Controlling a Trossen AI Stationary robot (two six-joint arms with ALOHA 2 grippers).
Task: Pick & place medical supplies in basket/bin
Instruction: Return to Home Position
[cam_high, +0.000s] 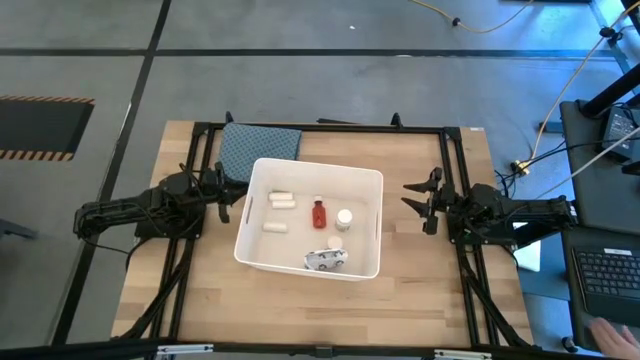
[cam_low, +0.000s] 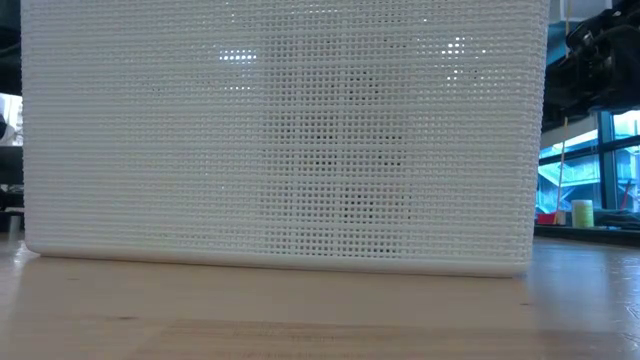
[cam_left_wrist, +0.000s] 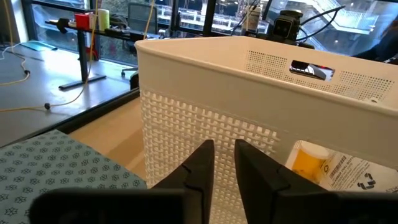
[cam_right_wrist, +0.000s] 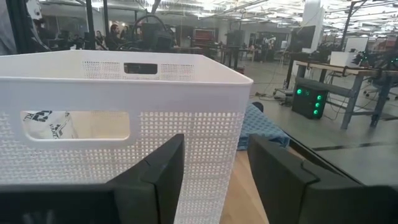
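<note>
The white bin (cam_high: 320, 167) stands mid-table (cam_high: 300, 312) with the supplies inside: 3 short white tubes (cam_high: 281, 199) toward the left wall, a red-brown bottle (cam_high: 319, 213) in the middle, a white bottle (cam_high: 344, 217) just beside it, and a silvery packet (cam_high: 327, 260) against the near wall. A blue-grey cloth (cam_high: 260, 148) lies at the bin's far left corner. The left gripper (cam_high: 224, 195) sits just outside the left wall, fingers nearly pressed together, holding nothing. The right gripper (cam_high: 412, 196) is near the right wall, fingers spread, empty.
</note>
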